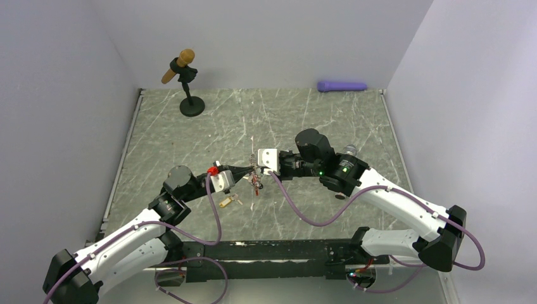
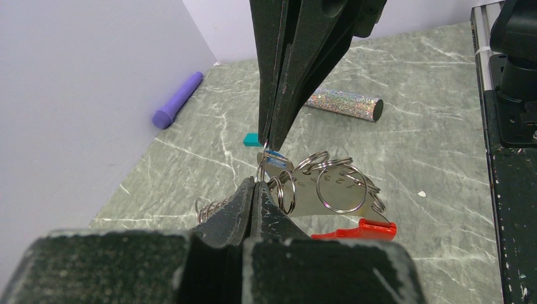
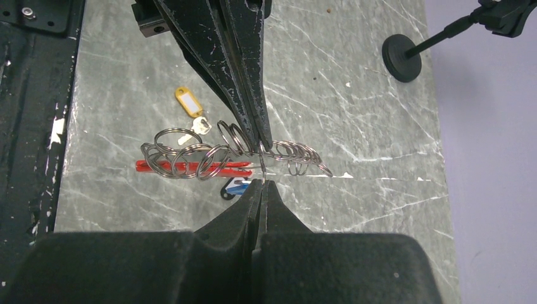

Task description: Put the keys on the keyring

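Silver rings of the keyring bunch in a chain across the middle of the right wrist view, with its red clip running along just beneath them over the grey-green marbled desk. From the bottom of its own view the left gripper reaches up, jaws pressed together on a thin ring of that chain. Opposite it the right gripper is likewise pressed together, pinching what looks like the same ring (the two sets of tips nearly meet).

A blue-tagged key and a black tag sit just left of the right gripper's tip; whether they are threaded on I cannot tell. The yellow-tagged key lies flat on the desk, apart, in front and left of the rings.

In the left wrist view a teal block shows behind the tips, a purple cylinder lies by the wall at upper left, and a glittery silver cylinder at upper right. A microphone on a stand occupies the top view's upper left.
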